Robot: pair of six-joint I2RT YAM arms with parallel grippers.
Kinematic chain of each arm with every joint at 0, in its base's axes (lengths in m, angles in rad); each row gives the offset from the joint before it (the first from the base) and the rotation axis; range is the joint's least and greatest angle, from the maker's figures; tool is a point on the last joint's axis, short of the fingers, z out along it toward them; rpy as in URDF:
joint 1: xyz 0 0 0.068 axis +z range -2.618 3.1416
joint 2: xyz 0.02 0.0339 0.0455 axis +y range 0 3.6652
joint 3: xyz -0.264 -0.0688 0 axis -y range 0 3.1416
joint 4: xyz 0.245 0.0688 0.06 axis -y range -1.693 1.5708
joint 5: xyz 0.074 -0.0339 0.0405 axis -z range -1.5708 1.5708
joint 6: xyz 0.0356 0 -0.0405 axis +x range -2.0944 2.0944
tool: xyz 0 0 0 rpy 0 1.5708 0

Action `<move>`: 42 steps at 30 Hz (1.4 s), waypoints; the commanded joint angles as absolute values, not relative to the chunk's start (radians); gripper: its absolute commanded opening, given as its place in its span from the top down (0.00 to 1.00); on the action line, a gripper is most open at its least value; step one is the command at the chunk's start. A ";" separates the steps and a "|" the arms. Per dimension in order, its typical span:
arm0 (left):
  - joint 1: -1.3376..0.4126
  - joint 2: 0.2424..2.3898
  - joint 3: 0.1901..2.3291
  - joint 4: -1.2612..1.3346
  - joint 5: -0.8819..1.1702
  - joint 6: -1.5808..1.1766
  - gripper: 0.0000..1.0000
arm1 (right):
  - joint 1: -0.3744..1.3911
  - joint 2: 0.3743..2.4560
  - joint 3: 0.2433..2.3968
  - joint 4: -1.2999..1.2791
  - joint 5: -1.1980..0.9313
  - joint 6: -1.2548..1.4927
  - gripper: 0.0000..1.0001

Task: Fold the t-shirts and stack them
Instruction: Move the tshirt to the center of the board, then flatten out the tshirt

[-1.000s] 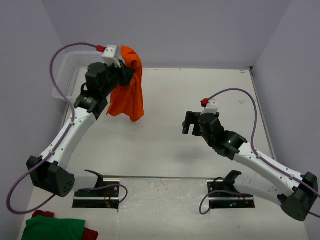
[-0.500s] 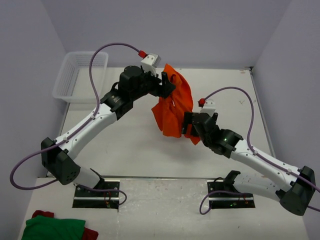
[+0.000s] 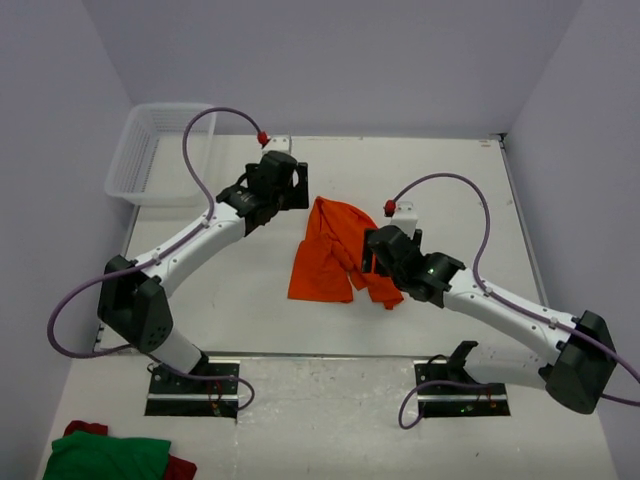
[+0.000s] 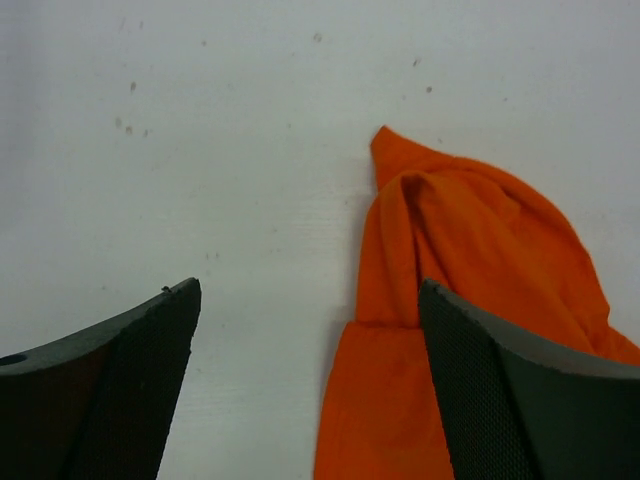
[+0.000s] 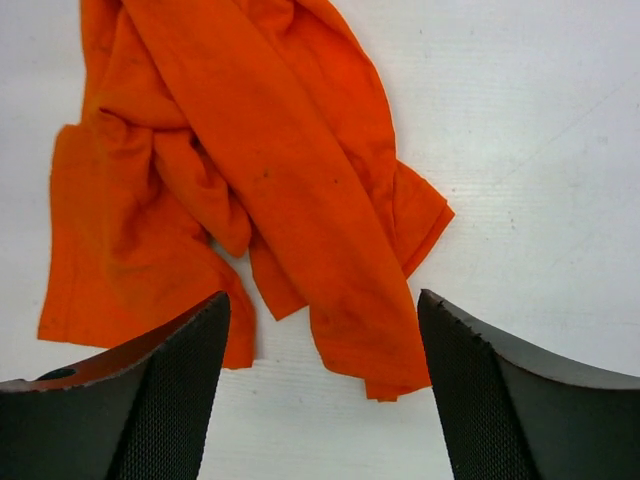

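Hovering upper left of centre in the top view, the left gripper (image 4: 310,287) stands wide and empty, while the t-shirt (image 3: 325,255), mid-frame on the table (image 3: 450,180), looks light and limp, best pinched at a hem corner, a plain orange crumpled heap, with the right gripper (image 5: 323,296) spread wide over its right edge.

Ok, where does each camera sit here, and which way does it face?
Top external: fixed above and behind the bases, looking down at the table; left arm and right arm show whole, the orange t-shirt crumpled between them.
Left wrist: on the left arm, facing down; the open left gripper frames bare table and the t-shirt's edge.
Right wrist: on the right arm, facing down; the open right gripper hangs over the t-shirt.
Shared: all three show the t-shirt lying on the table.
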State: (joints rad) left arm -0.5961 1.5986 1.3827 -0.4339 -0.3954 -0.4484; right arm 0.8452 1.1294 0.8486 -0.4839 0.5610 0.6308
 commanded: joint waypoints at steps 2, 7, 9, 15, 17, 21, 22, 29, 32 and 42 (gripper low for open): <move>-0.598 1.453 1.243 -0.451 -0.394 -0.535 0.15 | 0.848 1.213 0.836 -0.520 0.581 0.704 0.32; -0.610 1.355 1.086 -0.433 -0.304 -0.586 0.18 | 0.833 1.295 0.798 -0.537 0.531 0.823 0.40; -0.615 1.298 0.988 -0.404 -0.269 -0.600 0.17 | 0.833 1.307 0.755 -0.540 0.525 0.889 0.33; -0.614 1.229 0.848 -0.367 -0.247 -0.615 0.17 | 0.821 1.321 0.773 -0.682 0.568 1.047 0.27; -0.615 1.215 0.824 -0.347 -0.216 -0.623 0.17 | 0.792 1.325 0.756 -0.686 0.539 1.054 0.28; -0.615 1.193 0.801 -0.330 -0.199 -0.621 0.16 | 0.746 1.330 0.747 -0.684 0.505 1.058 0.32; -0.615 1.184 0.795 -0.324 -0.192 -0.618 0.16 | 0.741 1.330 0.746 -0.686 0.503 1.060 0.32; -0.615 1.152 0.788 -0.321 -0.166 -0.607 0.16 | 0.712 1.359 0.733 -0.651 0.451 1.063 0.36; -0.614 1.138 0.779 -0.324 -0.173 -0.606 0.15 | 0.713 1.379 0.718 -0.605 0.407 1.063 0.43; -0.615 1.180 0.732 -0.279 -0.186 -0.604 0.15 | 0.729 1.332 0.997 -0.758 0.644 0.944 1.00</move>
State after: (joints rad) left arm -0.6121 1.1648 0.7502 -0.3393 -0.1852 -0.5926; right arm 0.7200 1.3872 0.8219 -0.7071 0.4873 1.0145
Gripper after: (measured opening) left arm 0.849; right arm 0.011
